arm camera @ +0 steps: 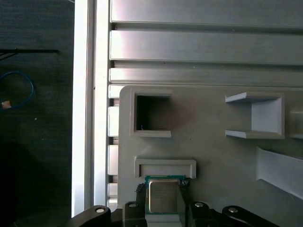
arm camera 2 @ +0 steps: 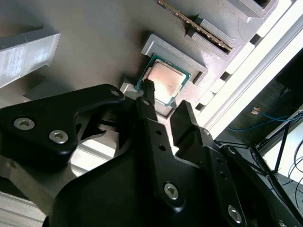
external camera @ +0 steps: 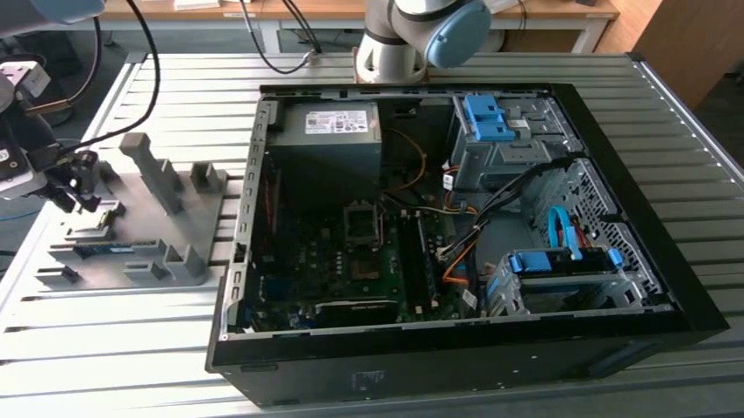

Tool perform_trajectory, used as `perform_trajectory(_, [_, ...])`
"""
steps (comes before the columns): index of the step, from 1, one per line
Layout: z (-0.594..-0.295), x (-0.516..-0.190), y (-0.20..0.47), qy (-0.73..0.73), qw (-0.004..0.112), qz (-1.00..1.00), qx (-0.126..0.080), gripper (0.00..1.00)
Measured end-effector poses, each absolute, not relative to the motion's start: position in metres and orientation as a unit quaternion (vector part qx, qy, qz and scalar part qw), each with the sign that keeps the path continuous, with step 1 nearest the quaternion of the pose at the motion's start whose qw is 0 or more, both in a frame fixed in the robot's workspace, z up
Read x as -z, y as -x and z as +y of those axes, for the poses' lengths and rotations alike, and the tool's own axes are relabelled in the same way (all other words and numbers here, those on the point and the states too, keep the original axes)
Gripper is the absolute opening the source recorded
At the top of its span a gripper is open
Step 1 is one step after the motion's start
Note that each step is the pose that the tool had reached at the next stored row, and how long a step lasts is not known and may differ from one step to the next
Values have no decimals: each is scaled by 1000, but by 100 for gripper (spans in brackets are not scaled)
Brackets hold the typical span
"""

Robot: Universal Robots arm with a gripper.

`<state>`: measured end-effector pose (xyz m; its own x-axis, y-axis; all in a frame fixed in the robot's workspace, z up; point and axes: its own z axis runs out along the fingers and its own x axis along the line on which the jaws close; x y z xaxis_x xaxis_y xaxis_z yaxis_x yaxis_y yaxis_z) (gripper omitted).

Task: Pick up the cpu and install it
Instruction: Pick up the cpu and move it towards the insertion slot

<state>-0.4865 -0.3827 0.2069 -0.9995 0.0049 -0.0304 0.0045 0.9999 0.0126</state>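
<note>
Cpu [arm camera: 163, 201], a square chip with a metal lid on a green board, is seen lying flat in a shallow pocket of a grey plastic holder [arm camera: 213, 156]. A raised lip [arm camera: 164, 166] borders one edge of that pocket, just beside the chip. The hand [arm camera: 162, 188] is opening around the cpu. In both wrist views a black fingertip [arm camera 2: 150, 87] is set against each of two opposite sides, and the chip is being released from between them while it rests in its pocket.

A deep square recess [arm camera: 152, 113] is cut into the holder on the far side of the lip. In the second wrist view a memory stick [arm camera 2: 194, 23] is shown standing on edge in a slot near the cpu's pocket.

In the exterior view the holder is placed on a ribbed aluminium bench [external camera: 117, 322] at the exterior view's left, with the hand lowered onto it. Grey upright posts [external camera: 157, 170] rise from the holder.

Just beside the holder, toward the exterior view's right, an open black computer case [external camera: 465, 366] is laid on its side. Its motherboard [external camera: 348, 279] is exposed, with a dark rectangular socket [external camera: 362, 225] near the middle, well apart from the cpu. A grey power supply [external camera: 331, 135] and blue drive brackets [external camera: 489, 117] are fitted inside the case. Another arm's base [external camera: 402, 43] is mounted on the bench behind the case.
</note>
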Motion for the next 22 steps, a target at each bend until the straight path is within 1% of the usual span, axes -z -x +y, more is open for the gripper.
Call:
perform_trajectory(2, [-383, -207, 487, -2, 15, 1000, -6, 47])
perform_trajectory(3, [-383, -207, 487, -2, 15, 1000, -6, 47])
perform_trajectory(4, [-383, -207, 487, -2, 15, 1000, -6, 52])
perform_trajectory(5, [-383, -207, 487, -2, 15, 1000, -6, 52])
perform_trajectory(6, [-383, -207, 487, -2, 15, 1000, -6, 58])
perform_trajectory(13, [-385, -202, 486, -2, 15, 1000, -6, 58])
perform_trajectory(22, [-387, -193, 479, 1, 13, 1000, -1, 58])
